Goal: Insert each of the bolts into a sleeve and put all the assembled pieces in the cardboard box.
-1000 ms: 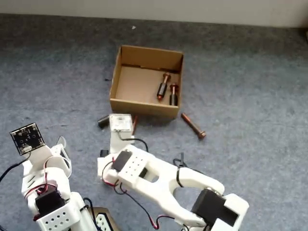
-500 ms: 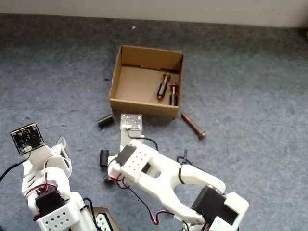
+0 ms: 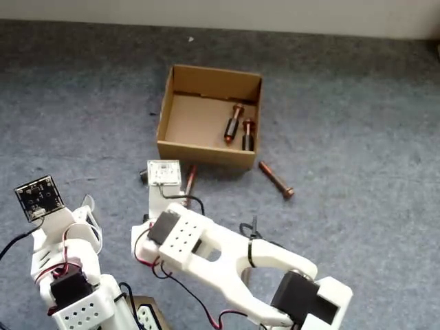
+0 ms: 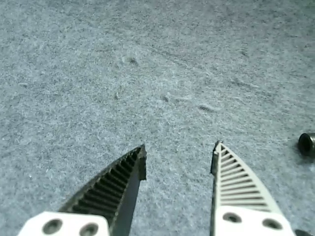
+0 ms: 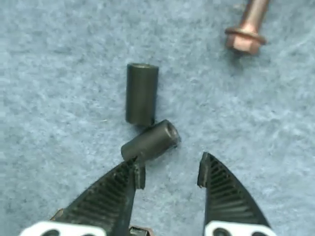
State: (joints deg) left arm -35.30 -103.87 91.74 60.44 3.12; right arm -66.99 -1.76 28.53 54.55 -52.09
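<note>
1. Two assembled pieces (image 3: 239, 129) lie in cardboard box (image 3: 199, 152), well beyond my fingers.
2. Right gripper (image 5: 171, 172): partly open, holding nothing.
3. Left gripper (image 4: 179, 157): spread, holding nothing.
4. Bolt (image 5: 248, 29) farther ahead of right fingertips.
5. Near sleeve (image 5: 150, 141) just off my right gripper's left fingertip; far sleeve (image 5: 142, 93) just beyond it.

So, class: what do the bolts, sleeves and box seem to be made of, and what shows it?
The bolts look like copper-coloured metal: faint sheen, flanged hex head. The sleeves are matte black tubes, metal or plastic, hard to tell. The box looks like brown cardboard: dull, thin walls.
</note>
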